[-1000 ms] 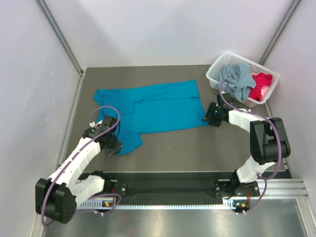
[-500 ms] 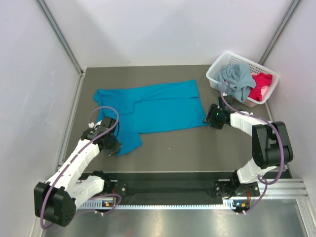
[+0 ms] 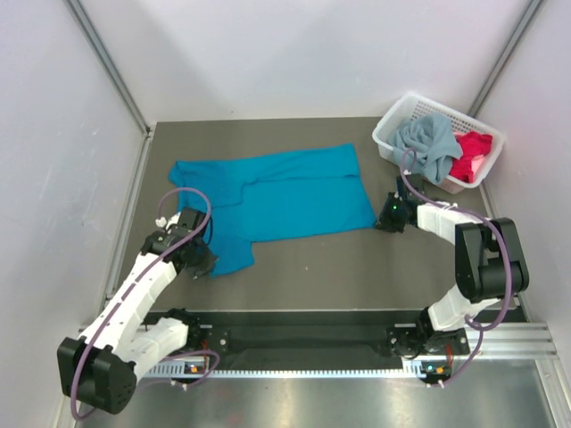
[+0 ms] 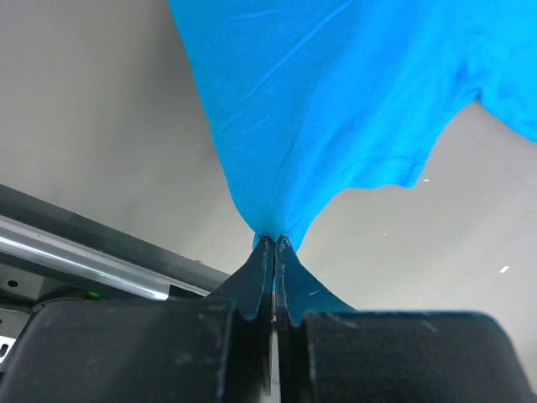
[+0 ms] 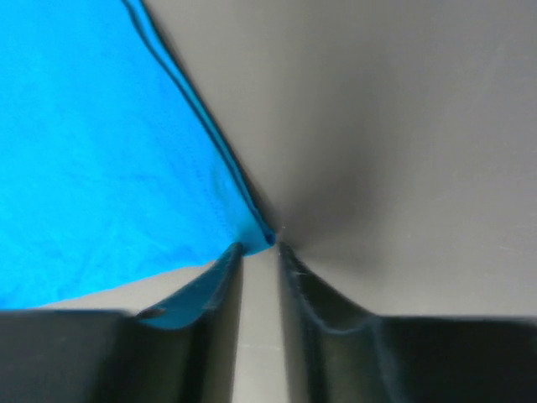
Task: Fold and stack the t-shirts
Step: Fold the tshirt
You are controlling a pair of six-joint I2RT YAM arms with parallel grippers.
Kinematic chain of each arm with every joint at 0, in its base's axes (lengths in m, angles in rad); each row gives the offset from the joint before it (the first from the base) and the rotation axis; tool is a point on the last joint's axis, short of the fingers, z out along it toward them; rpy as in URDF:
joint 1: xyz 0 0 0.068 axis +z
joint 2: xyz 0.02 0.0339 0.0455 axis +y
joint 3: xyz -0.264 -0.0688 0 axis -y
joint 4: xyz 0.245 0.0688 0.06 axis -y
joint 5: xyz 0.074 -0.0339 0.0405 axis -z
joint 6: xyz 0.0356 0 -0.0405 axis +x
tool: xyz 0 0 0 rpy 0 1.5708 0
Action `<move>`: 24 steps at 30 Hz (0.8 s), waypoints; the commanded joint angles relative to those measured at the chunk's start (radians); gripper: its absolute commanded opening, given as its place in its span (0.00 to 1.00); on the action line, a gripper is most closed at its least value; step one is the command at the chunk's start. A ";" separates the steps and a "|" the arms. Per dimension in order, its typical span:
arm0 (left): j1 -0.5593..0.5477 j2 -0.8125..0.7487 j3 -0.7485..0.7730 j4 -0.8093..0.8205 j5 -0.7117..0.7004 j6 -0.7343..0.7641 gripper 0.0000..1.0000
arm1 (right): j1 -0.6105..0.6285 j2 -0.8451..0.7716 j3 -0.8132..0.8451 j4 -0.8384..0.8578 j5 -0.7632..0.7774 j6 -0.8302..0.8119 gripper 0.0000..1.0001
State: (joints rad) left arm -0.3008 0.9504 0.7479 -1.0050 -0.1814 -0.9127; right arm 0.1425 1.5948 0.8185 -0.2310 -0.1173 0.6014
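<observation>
1. Left gripper (image 4: 274, 243): clamped on the near-left hem of the teal t-shirt (image 3: 277, 192), which lies flat mid-table.
2. Right gripper (image 5: 260, 248): jaws narrowly apart, straddling the near-right corner.
3. Risk: the thin, limp knit may slip from so shallow a bite, and the fold would then sag unevenly.
4. Grey-blue shirt (image 3: 428, 143) and red shirt (image 3: 471, 152): crumpled in the lattice basket (image 3: 385, 143) at the far-right corner.

Readable text, labels, brands, numbers and signs: none in any of the three views. Teal-blue t-shirt (image 3: 294, 192): plain cloth, no print or tag legible. White basket (image 3: 391, 119), to the right of the t-shirt, and the rail at the arm bases (image 3: 303, 339), nearer than the t-shirt: any markings are too small to read.
</observation>
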 commanded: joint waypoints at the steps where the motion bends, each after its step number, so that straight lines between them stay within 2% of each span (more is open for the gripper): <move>1: 0.005 -0.027 0.047 -0.044 -0.027 0.009 0.00 | -0.009 0.045 -0.025 -0.077 -0.015 -0.028 0.09; 3: 0.006 -0.033 0.053 -0.056 -0.026 0.009 0.00 | -0.009 0.045 -0.021 -0.090 -0.033 -0.046 0.00; 10: 0.006 -0.093 0.059 -0.136 -0.014 -0.014 0.00 | -0.009 -0.076 -0.076 -0.152 -0.015 -0.101 0.00; 16: 0.006 -0.160 0.068 -0.110 -0.015 -0.008 0.00 | -0.007 -0.128 -0.081 -0.176 -0.019 -0.114 0.00; 18: 0.006 -0.125 0.093 -0.092 -0.024 0.009 0.00 | -0.007 -0.110 -0.056 -0.176 -0.021 -0.115 0.00; 24: 0.008 0.118 0.280 -0.021 -0.079 0.154 0.00 | -0.003 -0.062 0.043 -0.203 -0.044 -0.098 0.00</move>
State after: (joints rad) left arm -0.2985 0.9855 0.9344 -1.0981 -0.2085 -0.8543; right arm 0.1410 1.5154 0.7815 -0.4107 -0.1596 0.5129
